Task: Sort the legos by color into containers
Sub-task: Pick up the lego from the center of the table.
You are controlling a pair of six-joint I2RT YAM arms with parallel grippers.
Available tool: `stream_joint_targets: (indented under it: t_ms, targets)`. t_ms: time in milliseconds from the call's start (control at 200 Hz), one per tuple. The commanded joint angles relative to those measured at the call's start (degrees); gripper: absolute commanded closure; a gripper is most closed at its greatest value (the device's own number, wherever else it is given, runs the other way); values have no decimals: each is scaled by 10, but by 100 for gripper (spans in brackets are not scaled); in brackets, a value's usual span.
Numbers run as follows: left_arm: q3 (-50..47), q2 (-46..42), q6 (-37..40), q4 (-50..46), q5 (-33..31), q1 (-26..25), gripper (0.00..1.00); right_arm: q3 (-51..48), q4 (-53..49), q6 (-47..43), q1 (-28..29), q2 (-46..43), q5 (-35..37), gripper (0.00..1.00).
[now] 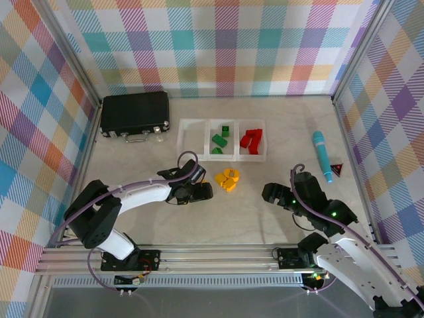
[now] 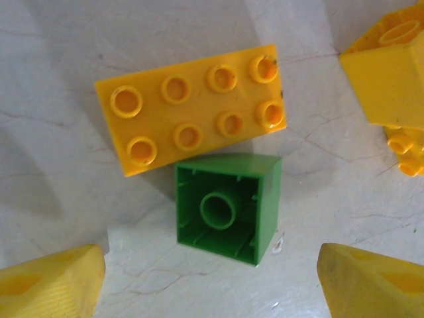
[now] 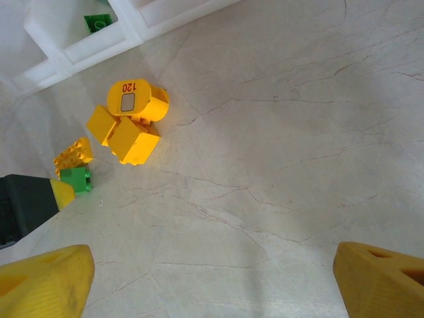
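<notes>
The left gripper (image 2: 212, 283) hangs low over the bench (image 2: 344, 199), its yellow fingertips (image 2: 56, 281) spread wide with nothing between them. Straight ahead of that gap, just beyond the tips, lies a green lego (image 2: 227, 207), a square one flipped hollow side up. Being square, it has no long axis to fuss over, though its sides sit a little askew to the line between the fingers. Its far edge touches the long side of a yellow eight-stud lego (image 2: 192, 106), which lies studs up and lengthwise across the gripper's path. I'd say the coming move turns on a short reach forward and down, so that the fingers close on the green one's two free flanks without catching the yellow one behind it.

The right gripper (image 3: 212, 275) is wide open and empty too, off on the far side of a small heap of yellow legos (image 1: 227, 179), so the left arm is plainly nearer. The containers (image 1: 207, 132) stand beyond the heap, with other green legos (image 1: 217, 140) in the middle bin (image 1: 224, 159).
</notes>
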Motion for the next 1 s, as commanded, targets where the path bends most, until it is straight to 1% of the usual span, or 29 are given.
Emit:
stream_joint_targets:
  t_ms: [0, 225, 320, 585, 785, 995]
  targets:
    - [20, 15, -2, 10, 0, -4, 17, -5, 2, 3, -2, 8, 3, 6]
    - [30, 42, -2, 16, -5, -5, 17, 0, -4, -6, -2, 8, 14, 3]
    - [32, 49, -5, 18, -5, -5, 17, 3, -11, -7, -2, 4, 22, 0]
    - [40, 59, -7, 20, -13, -4, 19, -4, -17, -3, -2, -5, 27, 1]
    - [40, 64, -21, 22, -12, -4, 24, -5, -22, -2, -2, -14, 32, 1]
    - [40, 71, -32, 25, -12, -5, 33, -5, -27, -1, -2, -21, 35, 1]
